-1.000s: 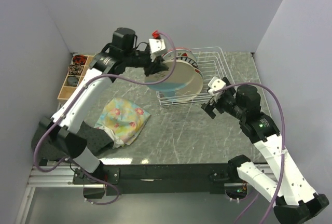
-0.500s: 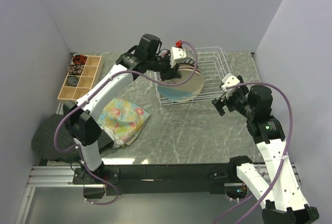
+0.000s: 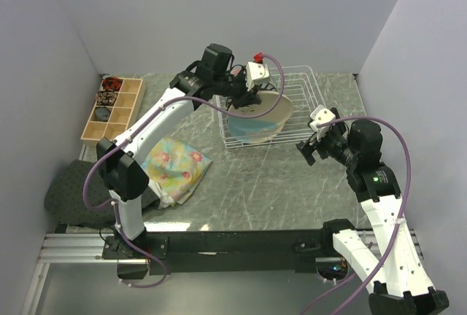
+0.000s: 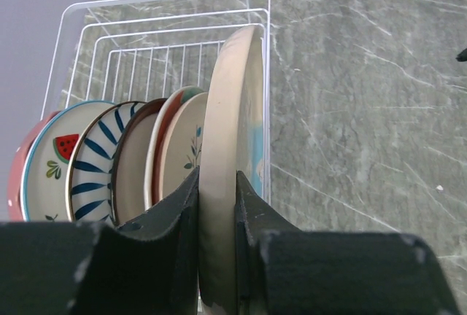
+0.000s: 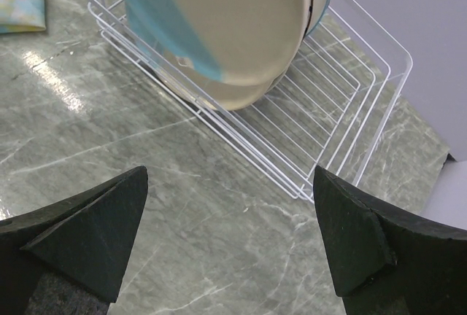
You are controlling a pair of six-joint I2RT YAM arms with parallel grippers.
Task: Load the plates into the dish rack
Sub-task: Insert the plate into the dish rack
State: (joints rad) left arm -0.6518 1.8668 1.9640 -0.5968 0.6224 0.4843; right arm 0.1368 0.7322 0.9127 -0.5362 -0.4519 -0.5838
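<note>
My left gripper [image 3: 246,98] is shut on the rim of a large cream-and-blue plate [image 3: 261,114], held on edge over the white wire dish rack [image 3: 300,90]. In the left wrist view the rim [image 4: 230,111] runs straight between my fingers [image 4: 175,213], beside several plates that stand in the rack [image 4: 160,27]: a watermelon-print plate [image 4: 49,163], a navy-striped one [image 4: 91,165] and a taupe one [image 4: 135,176]. My right gripper [image 3: 307,148] hovers open over the table in front of the rack's right end. Its view shows the held plate [image 5: 233,23] and the rack [image 5: 350,111] beyond its empty jaws [image 5: 230,184].
A floral cloth [image 3: 175,165] lies crumpled on the table left of the rack. A wooden compartmented box [image 3: 113,107] sits at the far left, and a dark grey pad [image 3: 67,195] lies by the left arm's base.
My left arm has swung the plate rightward and down over the rack, beside the standing plates. My right gripper drew back to the right, then held still.
</note>
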